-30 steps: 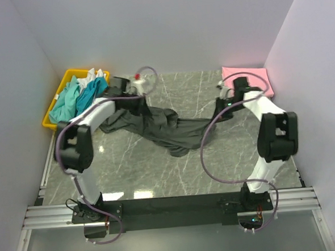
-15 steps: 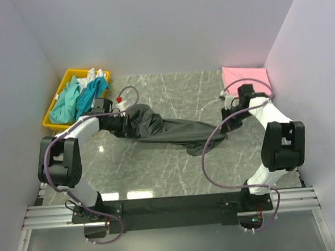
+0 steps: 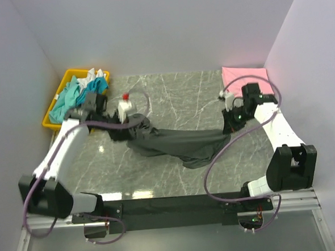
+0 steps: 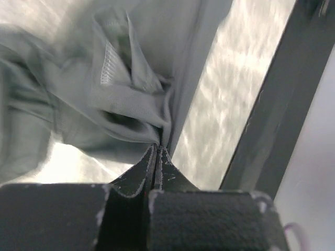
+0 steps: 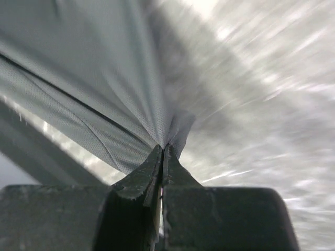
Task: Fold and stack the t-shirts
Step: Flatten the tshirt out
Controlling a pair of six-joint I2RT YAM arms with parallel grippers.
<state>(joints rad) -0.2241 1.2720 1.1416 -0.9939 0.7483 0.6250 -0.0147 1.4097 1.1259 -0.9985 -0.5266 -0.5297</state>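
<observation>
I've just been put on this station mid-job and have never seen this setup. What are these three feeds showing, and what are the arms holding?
The wide view looks down from above and behind two robot arms, the left arm and the right arm, bolted at the near edge of the table. The other two feeds come from a camera on each wrist, looking along that arm's fingers. The left gripper and the right gripper are each shut on one end of the grey shirt, which is stretched between them with its middle drooping towards the table. A folded pink shirt lies in the far right corner. The yellow tray at far left holds teal and white shirts in a heap.
</observation>
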